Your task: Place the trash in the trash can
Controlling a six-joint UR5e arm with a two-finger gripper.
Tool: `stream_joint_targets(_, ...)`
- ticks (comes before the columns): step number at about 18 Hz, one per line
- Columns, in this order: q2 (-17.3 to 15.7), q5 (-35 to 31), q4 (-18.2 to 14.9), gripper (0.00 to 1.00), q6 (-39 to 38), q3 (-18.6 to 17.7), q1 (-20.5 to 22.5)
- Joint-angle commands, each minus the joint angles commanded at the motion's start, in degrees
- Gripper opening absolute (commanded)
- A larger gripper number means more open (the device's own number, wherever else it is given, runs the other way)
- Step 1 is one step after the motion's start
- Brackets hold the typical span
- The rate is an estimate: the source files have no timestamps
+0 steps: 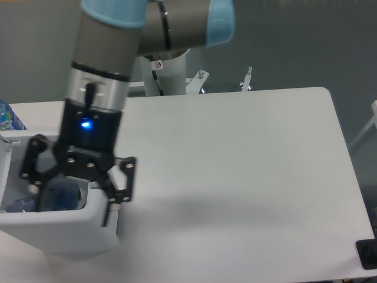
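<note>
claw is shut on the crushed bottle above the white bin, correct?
Not quite. In the camera view the claw is open and empty above the white bin; the crushed bottle lies inside the bin, free of the fingers.

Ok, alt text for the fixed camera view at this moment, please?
An open black two-finger gripper on a grey-and-blue arm hangs over the boxy white plastic trash can at the white table's left edge. A crushed clear plastic bottle lies inside the can, and a blue-labelled bottle stands behind.
</note>
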State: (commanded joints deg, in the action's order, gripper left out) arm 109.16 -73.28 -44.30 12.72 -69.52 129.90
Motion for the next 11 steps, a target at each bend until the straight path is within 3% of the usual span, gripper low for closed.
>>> stream_joint_targets(4,0.1,-8.6,-1.7,1.0,7.9,0.3,1.8)
stream_joint_targets(8,-0.9,-18.3,-8.4,1.0,23.1,-0.1,2.4)
stream_joint_targets(11,-1.9,-20.8,-12.3,1.0,28.6,-0.9,3.3)
